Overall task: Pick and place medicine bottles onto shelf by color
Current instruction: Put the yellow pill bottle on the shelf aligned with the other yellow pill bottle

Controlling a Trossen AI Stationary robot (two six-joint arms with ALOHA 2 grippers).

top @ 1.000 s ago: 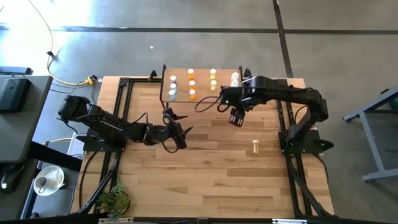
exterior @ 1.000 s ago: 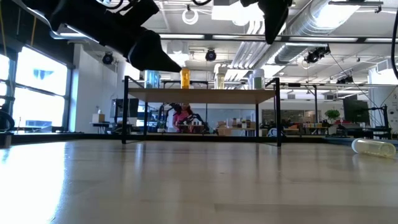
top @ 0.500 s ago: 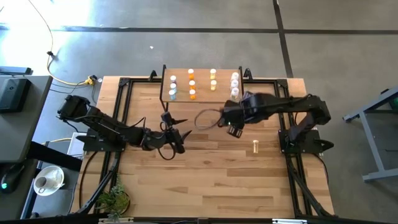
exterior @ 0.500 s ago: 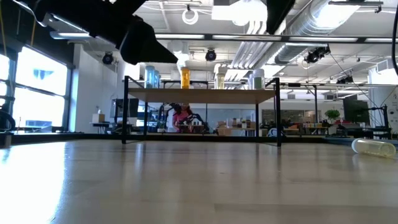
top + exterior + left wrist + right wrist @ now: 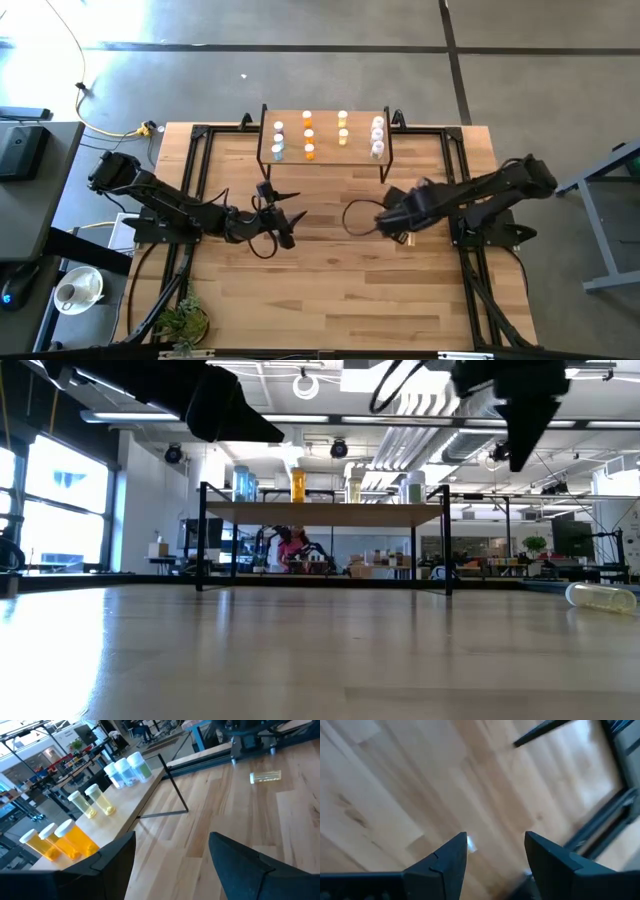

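- Medicine bottles [image 5: 308,138] stand in four colour columns on the shelf [image 5: 325,158], at twelve o'clock on the table [image 5: 340,290].
- Right gripper [image 5: 397,224], fingers spread with nothing between them, hangs above the tabletop at about three o'clock from the table's centre, just beside a lone bottle.
- That lone pale yellow bottle [image 5: 410,237] lies on its side on the wood, well apart from the shelf; the low view shows it [image 5: 600,596] at the far right.
- Left gripper [image 5: 284,228], fingers also spread and empty, waits at about nine o'clock from the centre.
- On the shelf, the left wrist view shows orange bottles [image 5: 55,839], then yellow bottles [image 5: 93,802], then pale blue-grey bottles [image 5: 126,769].
- A pinkish-white column [image 5: 377,138] stands at the shelf's right end.
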